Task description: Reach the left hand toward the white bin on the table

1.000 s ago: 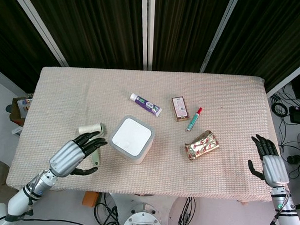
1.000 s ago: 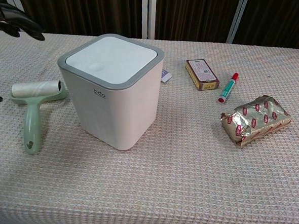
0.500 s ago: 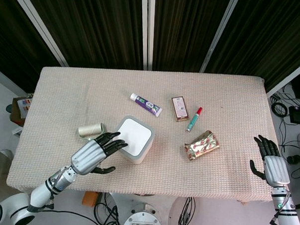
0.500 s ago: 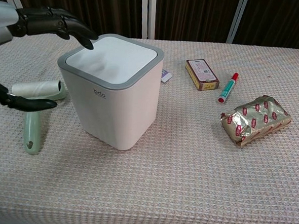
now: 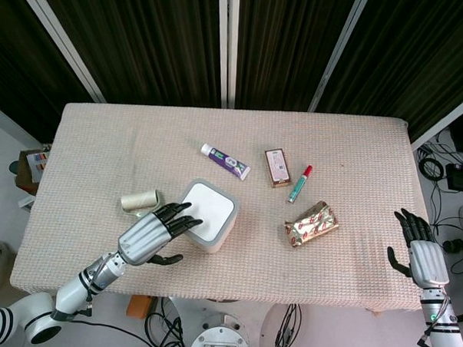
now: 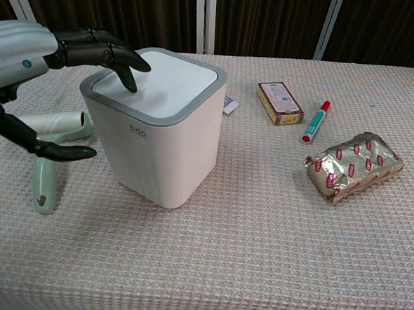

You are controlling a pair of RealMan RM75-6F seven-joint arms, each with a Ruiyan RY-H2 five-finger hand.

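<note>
The white bin (image 5: 207, 215) (image 6: 156, 131) with a grey-rimmed lid stands a little left of the table's middle. My left hand (image 5: 150, 237) (image 6: 41, 53) is open at the bin's left side, its dark fingers (image 6: 121, 58) spread over the lid's near-left edge and its thumb low beside the wall. Whether the fingertips touch the lid I cannot tell. My right hand (image 5: 418, 255) hangs open off the table's right front corner, holding nothing; the chest view does not show it.
A green lint roller (image 6: 48, 159) (image 5: 138, 201) lies just left of the bin, under my left hand. Behind the bin are a toothpaste tube (image 5: 225, 162), a brown box (image 5: 277, 167) and a red-capped marker (image 5: 299, 183). A gold foil packet (image 5: 311, 224) lies to the right.
My left hand has moved right and forward from the lint roller area to the bin, its fingers now over the lid's edge. The right hand has barely shifted.
</note>
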